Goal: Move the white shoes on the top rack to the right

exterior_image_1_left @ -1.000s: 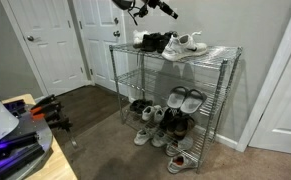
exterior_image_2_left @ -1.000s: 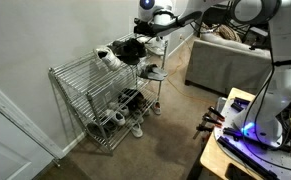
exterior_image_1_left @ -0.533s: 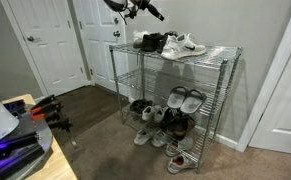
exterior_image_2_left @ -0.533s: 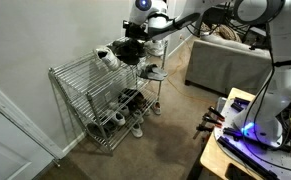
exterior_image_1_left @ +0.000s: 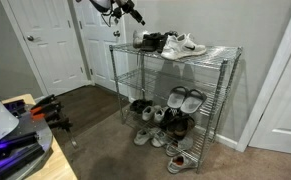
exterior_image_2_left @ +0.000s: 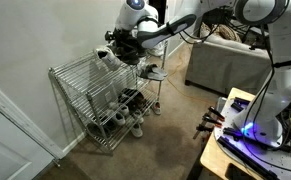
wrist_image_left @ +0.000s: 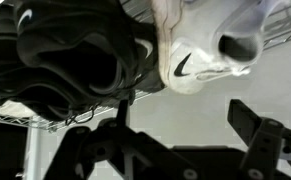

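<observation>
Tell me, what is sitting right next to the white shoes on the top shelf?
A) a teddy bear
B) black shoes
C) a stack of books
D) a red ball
B: the black shoes lie right beside the white shoes on the top rack, and the wrist view shows the two kinds side by side as well.

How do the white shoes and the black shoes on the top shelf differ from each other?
Colour: the white shoes are pale; the black shoes are dark. Place: in an exterior view the black shoes sit toward the shelf end near the door, the white shoes nearer the middle. Both rest on the top shelf.
</observation>
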You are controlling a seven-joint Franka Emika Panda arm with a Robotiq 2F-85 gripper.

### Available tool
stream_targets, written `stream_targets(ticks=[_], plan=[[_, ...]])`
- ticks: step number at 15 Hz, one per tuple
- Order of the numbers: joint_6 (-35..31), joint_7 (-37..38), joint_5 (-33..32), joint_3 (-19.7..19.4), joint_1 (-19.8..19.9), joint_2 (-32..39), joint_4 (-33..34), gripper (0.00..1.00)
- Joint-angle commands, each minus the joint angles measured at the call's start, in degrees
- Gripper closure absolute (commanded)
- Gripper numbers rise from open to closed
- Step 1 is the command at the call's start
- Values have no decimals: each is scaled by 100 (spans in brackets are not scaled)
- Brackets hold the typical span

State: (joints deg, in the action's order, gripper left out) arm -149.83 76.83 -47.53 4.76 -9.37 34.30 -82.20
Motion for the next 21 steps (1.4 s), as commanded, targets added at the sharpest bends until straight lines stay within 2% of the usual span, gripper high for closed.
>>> stream_targets(ticks=[1,2,3,4,7,10,14,18,21], plan=[[393,-1521,817,238,-104,203,186,0],[604,-1746,731,506,34,259,254,0],[788,-2043,724,519,-16,339,361,0],[837,-2436,1041,138,-344,367,428,0],[978,-3090,1287,-84,-574,561,707,0],[803,-3546,1637,-232,-707,728,942,0],[711,-3658,2110,-560,-893,880,1356,0],[860,-3487,1827,-1185,-1217,1101,1707,0],[881,-3478,1887,-1418,-1297,1300,1835,0]])
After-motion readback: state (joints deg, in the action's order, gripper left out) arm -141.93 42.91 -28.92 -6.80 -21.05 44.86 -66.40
